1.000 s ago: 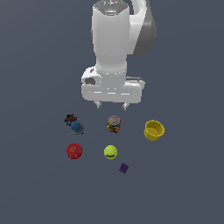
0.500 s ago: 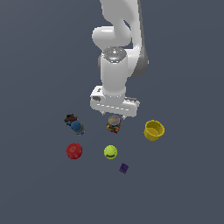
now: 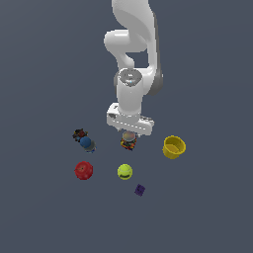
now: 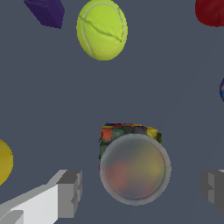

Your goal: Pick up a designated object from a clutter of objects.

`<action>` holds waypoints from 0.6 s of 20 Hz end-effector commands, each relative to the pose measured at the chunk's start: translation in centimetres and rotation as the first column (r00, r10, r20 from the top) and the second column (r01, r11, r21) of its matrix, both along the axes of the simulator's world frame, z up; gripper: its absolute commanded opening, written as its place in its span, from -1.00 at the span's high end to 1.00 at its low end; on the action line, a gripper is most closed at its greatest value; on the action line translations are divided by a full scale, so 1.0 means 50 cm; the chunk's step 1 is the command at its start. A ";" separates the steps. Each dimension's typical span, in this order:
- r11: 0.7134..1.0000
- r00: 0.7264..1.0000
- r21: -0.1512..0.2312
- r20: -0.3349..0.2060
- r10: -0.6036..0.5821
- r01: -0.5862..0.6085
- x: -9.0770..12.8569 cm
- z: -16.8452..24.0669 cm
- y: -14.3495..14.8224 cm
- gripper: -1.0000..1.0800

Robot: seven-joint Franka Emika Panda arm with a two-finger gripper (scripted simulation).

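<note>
Wrist view shows the gripper (image 4: 140,188) spread wide, its two grey fingers (image 4: 70,192) standing on either side of the jar (image 4: 133,168) with clear gaps, touching nothing. The jar sits between them, seen from above: a round greyish lid, blurred, with red, yellow, blue and dark contents showing past its rim. One finger is cut off at the picture's edge, so only its inner face shows.

In the exterior view the white arm (image 3: 131,59) hangs nearly straight down from the top of the frame, wrist vertical, the gripper (image 3: 129,134) low over the jar (image 3: 128,143) at the centre of the frame. The hand body hides most of the fingers.

Around it on the dark grey floor (image 3: 44,217): a yellow cup (image 3: 174,147) at centre right, a blue ball (image 3: 86,143) with dark bits at centre left, a red knob (image 3: 83,170) lower left, a yellow-green ball (image 3: 124,171) just below the jar, and a purple cube (image 3: 140,189) beneath that. In the wrist view the cup, knob and blue ball are clipped to slivers at the edges.
</note>
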State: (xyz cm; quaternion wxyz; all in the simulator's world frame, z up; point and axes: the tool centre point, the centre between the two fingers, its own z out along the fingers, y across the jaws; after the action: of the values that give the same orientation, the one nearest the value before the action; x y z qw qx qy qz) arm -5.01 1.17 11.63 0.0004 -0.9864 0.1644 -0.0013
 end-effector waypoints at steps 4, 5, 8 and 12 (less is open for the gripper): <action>1.000 1.000 0.000 -0.003 -0.014 0.014 -0.011 -0.016 0.001 -0.92; 1.000 1.000 0.000 -0.003 -0.012 0.012 -0.009 -0.014 0.001 -0.92; 1.000 1.000 0.000 -0.003 -0.012 0.012 -0.010 -0.020 0.001 -0.92; 1.000 1.000 0.000 -0.003 -0.012 0.012 -0.011 -0.043 0.001 -0.92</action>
State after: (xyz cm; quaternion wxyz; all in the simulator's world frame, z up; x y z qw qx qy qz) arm -5.50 1.23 9.97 0.0001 -0.9854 0.1704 -0.0002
